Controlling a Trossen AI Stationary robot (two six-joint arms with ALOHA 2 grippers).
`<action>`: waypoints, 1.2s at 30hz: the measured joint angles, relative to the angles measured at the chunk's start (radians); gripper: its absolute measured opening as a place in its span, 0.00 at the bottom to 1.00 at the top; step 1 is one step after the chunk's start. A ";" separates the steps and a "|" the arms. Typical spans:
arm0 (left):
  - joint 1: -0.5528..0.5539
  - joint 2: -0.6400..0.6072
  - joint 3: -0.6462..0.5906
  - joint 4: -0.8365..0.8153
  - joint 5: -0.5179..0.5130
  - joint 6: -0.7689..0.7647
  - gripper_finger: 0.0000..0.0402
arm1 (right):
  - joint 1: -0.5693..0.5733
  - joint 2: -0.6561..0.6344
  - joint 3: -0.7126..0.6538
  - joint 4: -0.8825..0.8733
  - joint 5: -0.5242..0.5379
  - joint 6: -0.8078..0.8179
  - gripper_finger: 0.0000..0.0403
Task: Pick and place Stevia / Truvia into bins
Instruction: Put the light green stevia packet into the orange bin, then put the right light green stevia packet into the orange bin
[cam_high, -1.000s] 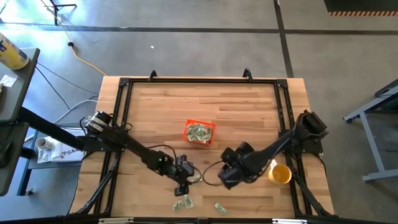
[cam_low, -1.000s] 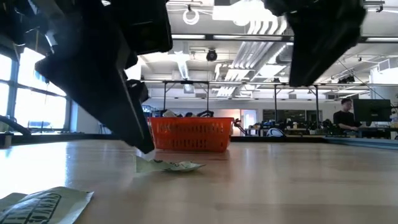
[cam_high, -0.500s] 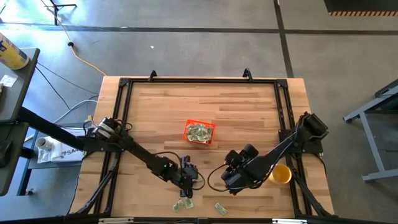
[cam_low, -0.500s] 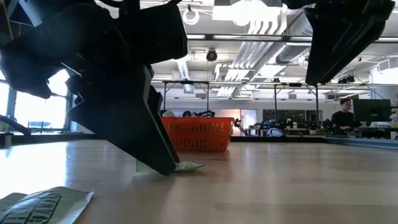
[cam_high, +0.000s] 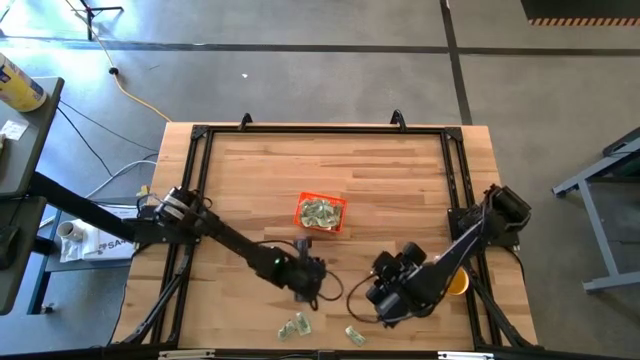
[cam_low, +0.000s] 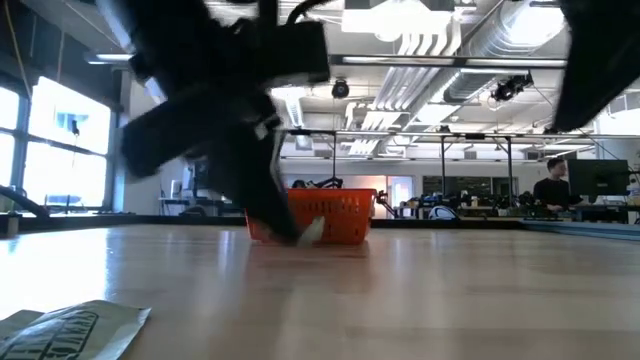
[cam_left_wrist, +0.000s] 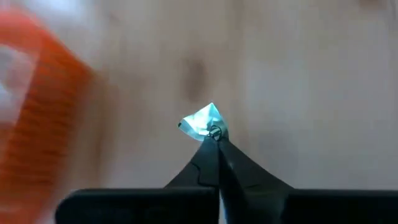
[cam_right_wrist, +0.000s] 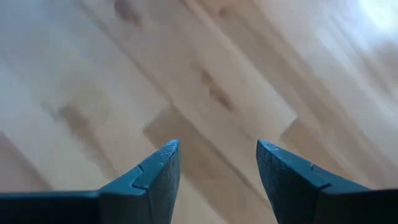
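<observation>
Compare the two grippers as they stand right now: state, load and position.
The left gripper is shut on a sachet; the right gripper is open and holds nothing. The left sits near the orange bin; the right hangs nearer the table's front edge, close to the loose sachets. Both have dark fingers.

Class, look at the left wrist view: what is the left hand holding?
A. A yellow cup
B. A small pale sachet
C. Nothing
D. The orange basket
B: the left hand is shut on a small pale sachet, pinched at its fingertips above the wood.
</observation>
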 joint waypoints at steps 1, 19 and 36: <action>0.013 -0.003 0.037 -0.046 -0.029 0.004 0.09 | 0.014 0.000 0.000 -0.006 -0.010 0.016 0.50; 0.527 -0.009 0.235 -0.342 0.325 0.221 0.16 | 0.106 0.001 0.000 -0.007 -0.069 0.078 0.41; 0.337 -0.322 0.237 -0.544 0.263 0.075 0.66 | 0.074 0.061 0.000 0.348 -0.079 -0.395 0.45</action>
